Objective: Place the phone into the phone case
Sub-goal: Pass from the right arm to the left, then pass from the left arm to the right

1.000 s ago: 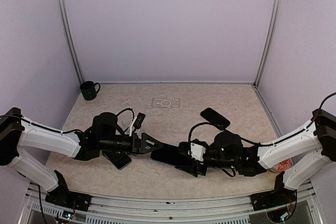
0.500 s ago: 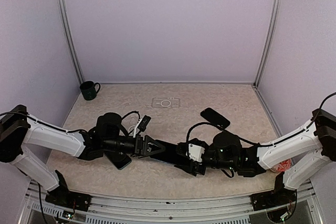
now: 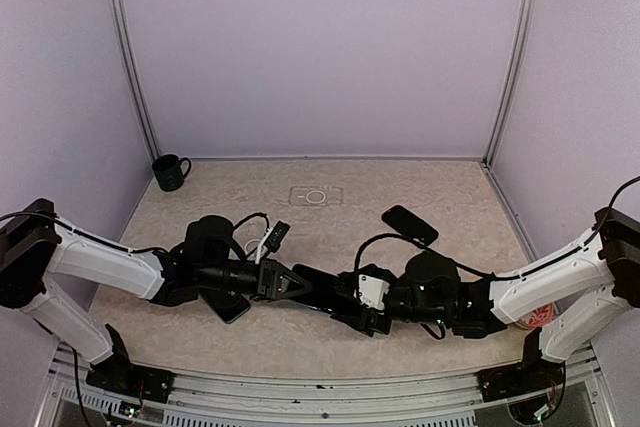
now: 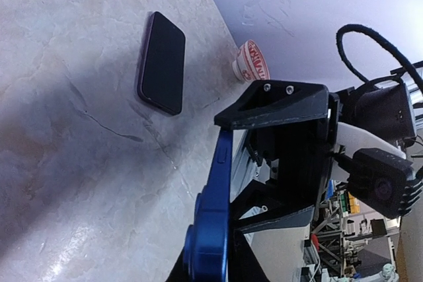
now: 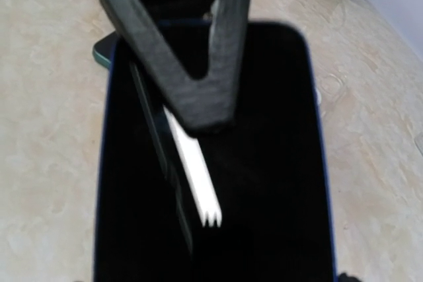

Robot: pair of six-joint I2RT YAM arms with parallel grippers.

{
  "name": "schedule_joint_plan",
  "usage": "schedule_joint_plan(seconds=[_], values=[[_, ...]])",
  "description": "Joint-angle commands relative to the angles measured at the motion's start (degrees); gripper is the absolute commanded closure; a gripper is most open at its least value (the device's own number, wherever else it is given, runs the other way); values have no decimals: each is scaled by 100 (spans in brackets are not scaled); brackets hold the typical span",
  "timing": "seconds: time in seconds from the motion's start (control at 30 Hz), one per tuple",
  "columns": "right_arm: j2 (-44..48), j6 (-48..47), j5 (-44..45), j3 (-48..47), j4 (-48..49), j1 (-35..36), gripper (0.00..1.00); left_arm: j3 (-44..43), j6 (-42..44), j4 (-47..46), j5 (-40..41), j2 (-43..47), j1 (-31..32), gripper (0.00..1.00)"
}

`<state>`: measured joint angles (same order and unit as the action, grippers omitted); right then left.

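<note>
Left gripper (image 3: pixel 300 283) is clenched flat on one end of the blue-rimmed phone (image 5: pixel 264 163), one finger lying across the dark screen. Right gripper (image 3: pixel 346 301) grasps the other end across its width, so the phone hangs between them well above the table (image 3: pixel 300 352), front-middle. Looks like a handover or regrip step: what seems to be the clear phone case (image 3: pixel 316 195) lies well apart at back-centre, so next one arm should let go and the other carry the phone over, squared to the case rim.

Mug (image 3: pixel 171 172) far left on table (image 3: pixel 450 187), phone (image 3: pixel 322 290) near-centre
</note>
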<state>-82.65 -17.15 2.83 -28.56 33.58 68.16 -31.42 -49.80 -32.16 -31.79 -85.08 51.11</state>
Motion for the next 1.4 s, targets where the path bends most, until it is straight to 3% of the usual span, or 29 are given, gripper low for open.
schedule_joint_plan(seconds=[0.0, 0.13, 0.2, 0.23, 0.27, 0.6, 0.87, 1.07, 1.37], values=[[137, -51, 154, -125, 306, 54, 34, -145, -20, -186, -98, -4, 56, 93], [229, 14, 245, -70, 308, 49, 27, -169, 11, -172, -84, 34, 51, 99], [349, 120, 351, -18, 351, 51, 15, -184, 49, -130, -81, 57, 56, 100], [439, 181, 387, 16, 365, 49, 4, -193, 75, -121, -82, 93, 57, 100], [537, 235, 437, 43, 367, 48, 1, -204, 104, -89, -75, 115, 57, 100], [1667, 1671, 667, -153, -518, -137, 0, -546, 917, 687, 240, 845, 39, 100], [2164, 3524, -889, -442, -993, -983, 1, -541, 1356, 443, 331, 1696, 36, 100], [1976, 4498, -2436, -764, -526, -1261, 1, -565, 1516, 181, 368, 1977, 35, 100], [1571, 5234, -3165, -1106, -87, -1329, 2, -558, 1473, -457, 430, 1839, 39, 100]])
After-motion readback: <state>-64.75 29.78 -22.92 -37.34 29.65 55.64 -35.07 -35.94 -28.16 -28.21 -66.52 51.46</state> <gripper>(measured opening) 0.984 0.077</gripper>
